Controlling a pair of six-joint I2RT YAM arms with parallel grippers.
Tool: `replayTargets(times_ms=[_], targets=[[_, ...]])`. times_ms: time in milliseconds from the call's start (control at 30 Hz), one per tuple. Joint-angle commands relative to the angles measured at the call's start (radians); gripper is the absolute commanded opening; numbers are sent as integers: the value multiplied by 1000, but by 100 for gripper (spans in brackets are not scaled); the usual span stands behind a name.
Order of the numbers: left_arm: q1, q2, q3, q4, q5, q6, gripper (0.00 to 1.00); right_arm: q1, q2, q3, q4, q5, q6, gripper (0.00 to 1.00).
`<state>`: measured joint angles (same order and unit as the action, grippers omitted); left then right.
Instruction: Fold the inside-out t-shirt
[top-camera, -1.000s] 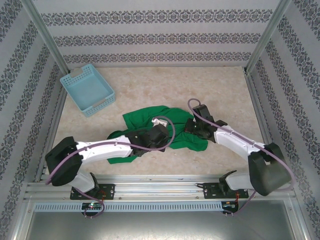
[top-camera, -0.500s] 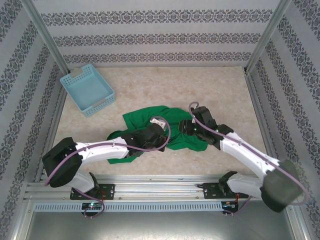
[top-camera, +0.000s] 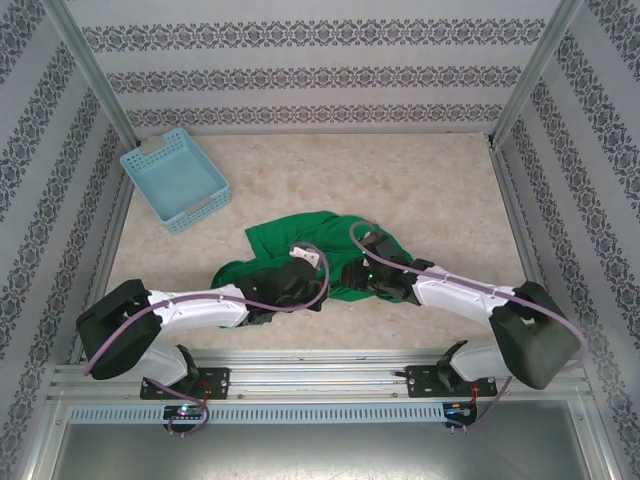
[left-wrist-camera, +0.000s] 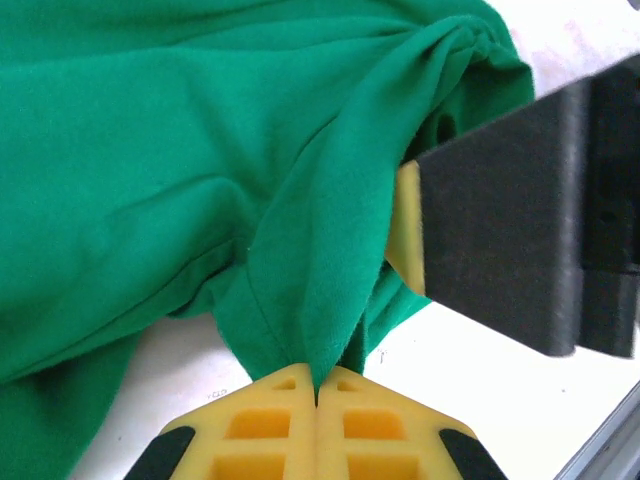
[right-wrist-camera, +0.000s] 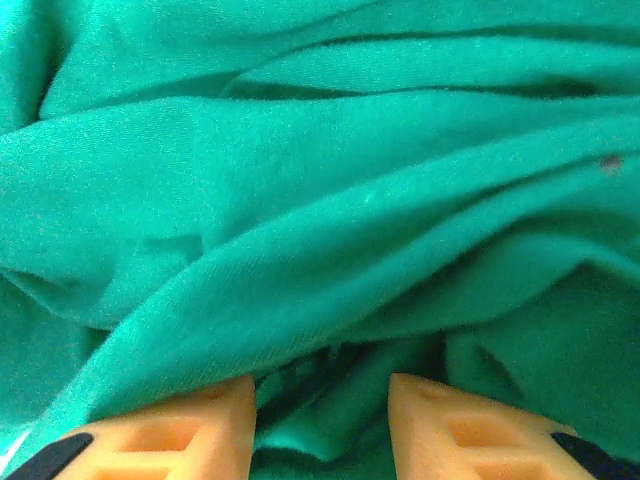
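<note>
The green t-shirt (top-camera: 285, 238) lies crumpled on the pale marbled counter (top-camera: 420, 180), under both grippers. The left gripper (left-wrist-camera: 317, 392) is closed, pinching a fold of it. The right gripper (right-wrist-camera: 320, 405) stands partly open, cloth bunched between its fingers. A light blue basket (top-camera: 175, 180) sits well beyond the left gripper, near the patterned walls (top-camera: 300, 60).
</note>
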<state>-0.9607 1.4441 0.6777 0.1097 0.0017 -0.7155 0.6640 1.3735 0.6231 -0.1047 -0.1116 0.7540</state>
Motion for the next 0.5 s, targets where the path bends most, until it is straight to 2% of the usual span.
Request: replayTargets(times_ms=[0,167,233,333,467], targets=[[6,-16,-30,56,28,-49,0,20,52,17,70,-14,15,40],[3,5,-51,86,49,-68,0,40,139,43,51,13,21,38],[2,7,-55,88,44,-71,0,50,144,52,11,52,23,32],[2,0,-51,58,16,-66,0,54,100,37,-38,107,28,22],[7,-23,-65,36,-26,-65,0,54,2,-14,-132,207,42,17]])
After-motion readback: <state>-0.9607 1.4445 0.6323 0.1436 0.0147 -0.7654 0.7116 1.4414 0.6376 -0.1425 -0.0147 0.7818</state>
